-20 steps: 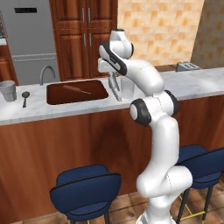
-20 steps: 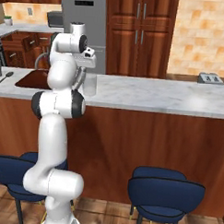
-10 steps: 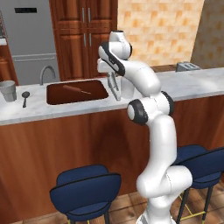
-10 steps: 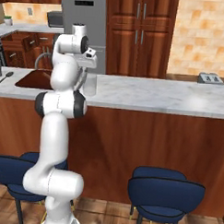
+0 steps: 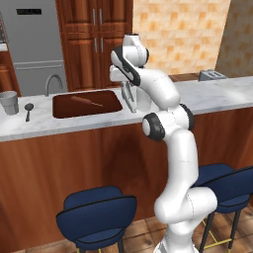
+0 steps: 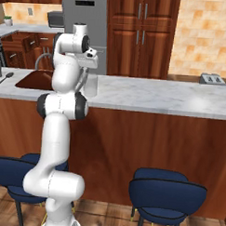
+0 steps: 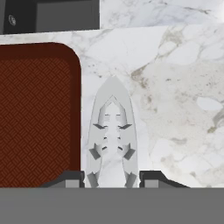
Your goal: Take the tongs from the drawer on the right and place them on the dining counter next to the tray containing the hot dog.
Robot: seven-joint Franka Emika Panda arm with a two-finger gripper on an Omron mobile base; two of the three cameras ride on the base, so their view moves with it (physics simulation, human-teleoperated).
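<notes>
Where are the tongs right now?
The tongs hang between the gripper fingertips over the dining counter, just right of the tray.

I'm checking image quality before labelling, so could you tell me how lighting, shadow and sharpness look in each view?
Left base view: even, soft light, a dim patch on the dining counter front beside the arm, edges slightly soft. Right base view: similar flat light, faint sheen on the marble. Hand view: crisp, the tongs pale against the marble, little contrast, no glare on the tray.

Base views flank dining counter [image 5: 44, 129], hand view close above counter beside tray
</notes>
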